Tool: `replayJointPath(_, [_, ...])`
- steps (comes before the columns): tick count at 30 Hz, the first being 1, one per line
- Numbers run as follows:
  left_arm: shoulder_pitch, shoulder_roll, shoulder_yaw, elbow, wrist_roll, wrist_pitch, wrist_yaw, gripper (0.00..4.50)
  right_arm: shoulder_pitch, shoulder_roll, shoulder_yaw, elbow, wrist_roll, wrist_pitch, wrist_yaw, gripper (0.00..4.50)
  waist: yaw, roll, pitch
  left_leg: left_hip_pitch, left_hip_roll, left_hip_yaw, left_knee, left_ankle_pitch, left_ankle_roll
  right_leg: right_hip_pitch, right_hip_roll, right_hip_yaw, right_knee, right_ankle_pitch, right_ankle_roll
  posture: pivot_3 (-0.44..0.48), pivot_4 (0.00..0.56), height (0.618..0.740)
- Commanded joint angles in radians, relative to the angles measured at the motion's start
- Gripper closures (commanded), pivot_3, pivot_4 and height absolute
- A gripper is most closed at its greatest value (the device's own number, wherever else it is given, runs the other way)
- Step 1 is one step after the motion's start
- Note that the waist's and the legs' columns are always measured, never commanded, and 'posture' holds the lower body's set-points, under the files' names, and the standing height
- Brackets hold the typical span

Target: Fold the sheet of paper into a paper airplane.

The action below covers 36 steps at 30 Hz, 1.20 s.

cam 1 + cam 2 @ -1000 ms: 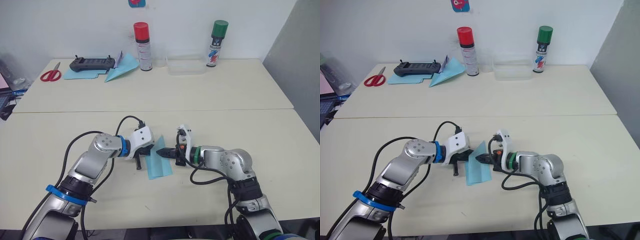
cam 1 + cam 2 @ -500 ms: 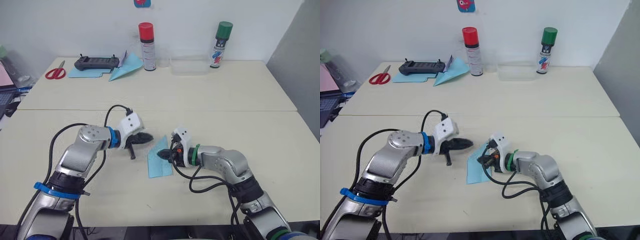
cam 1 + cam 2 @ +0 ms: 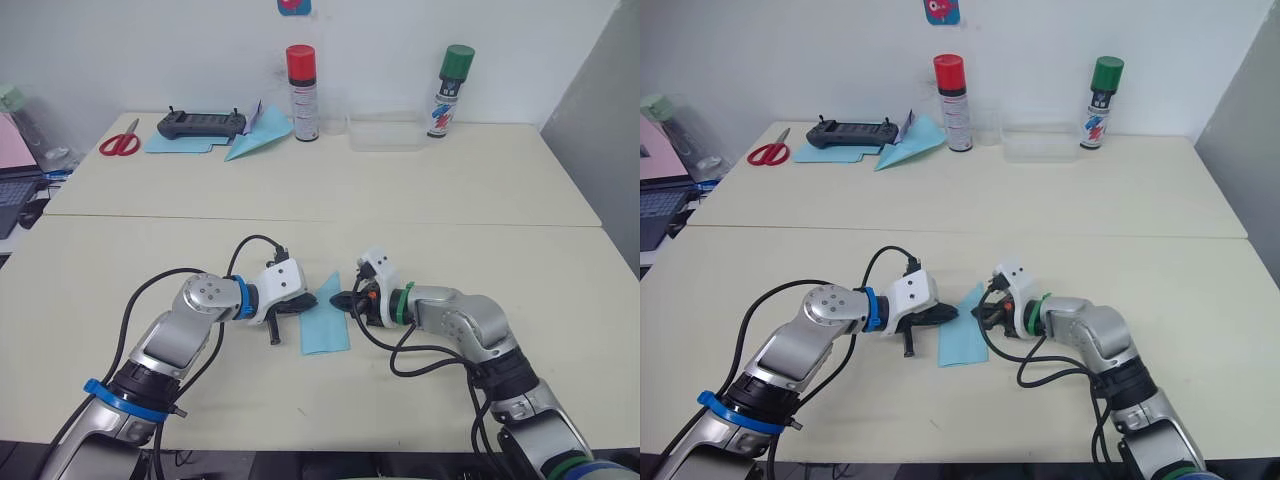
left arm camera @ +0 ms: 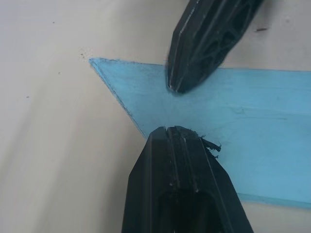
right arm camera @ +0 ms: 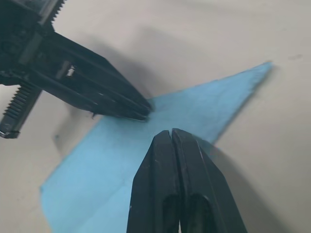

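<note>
Sheet of paper [image 3: 325,322]: light blue, folded into a narrow strip with one slanted, pointed end, lying flat on the cream table [image 3: 560,260] at lower centre of the head views, its point toward the far side. Left gripper [image 3: 308,301]: reaches in from the left of the frame, black fingers pressed together with no gap, tips resting on the paper's left edge near the pointed end; nothing is held between them. Right gripper [image 3: 340,299]: reaches in from the right, fingers likewise closed tight, tips on the paper's right edge opposite the left gripper; in the right wrist view the two sets of tips sit just apart on the blue surface. Far edge of the table, upper part of the frame, left to right: red-handled scissors [image 3: 119,143]; a black handheld controller [image 3: 201,123] lying on flat blue sheets [image 3: 175,145]; a teal paper dart [image 3: 258,132]; a spray can with a red cap [image 3: 302,78]; a clear plastic tray [image 3: 385,133]; a spray can with a green cap [image 3: 448,89].
</note>
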Motion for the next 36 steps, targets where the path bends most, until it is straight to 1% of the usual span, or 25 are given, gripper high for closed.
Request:
replayJointPath(1, [0.024,0.011,-0.053,0.062,0.06,-0.031,-0.01,4.5,-0.006,0.014,-0.019,0.058,-0.041,-0.032,-0.017,4.47,0.0,0.0,-0.001,0.0,0.0,0.0,0.0,0.0,0.0,0.0,0.0,0.0,0.0,0.0,0.0,0.0,0.15,0.74])
replayJointPath(7, [0.02,0.005,-0.058,0.086,0.073,-0.067,-0.023,4.5,-0.027,0.053,-0.039,0.189,-0.122,-0.151,-0.057,4.47,0.0,-0.001,-0.003,0.002,0.0,0.0,0.0,0.0,0.0,0.001,0.0,0.0,0.0,0.0,0.0,0.0,0.15,0.74])
replayJointPath(10, [0.016,0.0,-0.062,0.102,0.075,-0.079,-0.026,4.5,-0.035,0.054,-0.045,0.258,-0.168,-0.225,-0.076,4.47,0.0,-0.001,-0.005,0.002,0.0,0.0,0.0,0.0,0.0,0.001,0.0,0.0,0.0,0.0,0.0,0.0,0.15,0.74])
replayJointPath(13, [0.016,0.0,-0.065,0.108,0.079,-0.087,-0.028,4.5,-0.034,0.05,-0.04,0.283,-0.193,-0.264,-0.074,4.47,0.001,-0.001,-0.007,0.002,0.0,0.0,0.0,0.0,0.0,0.002,0.0,0.0,0.0,0.0,0.0,0.0,0.15,0.74])
replayJointPath(18, [0.017,-0.004,-0.062,0.113,0.078,-0.094,-0.025,4.5,-0.045,0.055,-0.071,0.303,-0.212,-0.314,-0.098,4.47,0.002,0.001,-0.008,0.002,0.0,0.0,0.0,0.0,0.0,0.002,0.0,0.0,0.001,0.0,0.0,0.0,0.15,0.74])
replayJointPath(21, [0.018,-0.005,-0.062,0.113,0.078,-0.097,-0.024,4.5,-0.049,0.053,-0.119,0.281,-0.196,-0.375,-0.095,4.47,0.004,0.001,-0.008,0.002,0.0,0.0,0.0,0.0,0.0,0.002,0.0,0.0,0.001,0.0,0.0,0.0,0.15,0.74])
replayJointPath(23, [0.017,-0.009,-0.061,0.116,0.078,-0.098,-0.023,4.5,-0.046,0.038,-0.129,0.23,-0.17,-0.399,-0.031,4.47,0.005,0.001,-0.008,0.002,0.0,0.0,0.0,0.0,0.0,0.002,0.0,0.0,0.001,0.0,0.0,0.0,0.15,0.74])
replayJointPath(25, [0.011,-0.015,-0.062,0.123,0.08,-0.105,-0.019,4.5,-0.035,0.006,-0.1,0.163,-0.154,-0.405,0.068,4.47,0.006,0.002,-0.007,0.0,0.0,0.0,0.0,0.0,0.0,0.001,0.0,0.0,0.0,0.0,0.0,0.0,0.15,0.74])
replayJointPath(29, [0.0,-0.024,-0.059,0.14,0.085,-0.119,-0.012,4.5,-0.005,-0.022,-0.051,0.049,-0.116,-0.363,0.193,4.47,0.004,0.006,-0.005,0.0,0.0,0.0,-0.001,0.0,0.0,0.0,0.0,0.0,0.0,0.0,0.0,0.0,0.15,0.74])
replayJointPath(31, [-0.001,-0.025,-0.058,0.143,0.085,-0.122,-0.015,4.5,0.013,-0.028,-0.019,0.019,-0.125,-0.36,0.222,4.47,0.004,0.006,-0.005,0.001,0.0,0.0,-0.001,0.0,0.0,0.001,0.001,0.0,0.001,0.0,0.0,0.0,0.15,0.74])
replayJointPath(36, [0.001,-0.022,-0.057,0.143,0.086,-0.129,-0.02,4.5,0.052,-0.053,0.1,0.021,-0.239,-0.387,0.224,4.47,0.006,0.006,-0.005,0.0,-0.001,0.0,0.0,0.0,0.0,0.001,0.0,0.0,0.0,0.0,0.0,0.0,0.15,0.74])
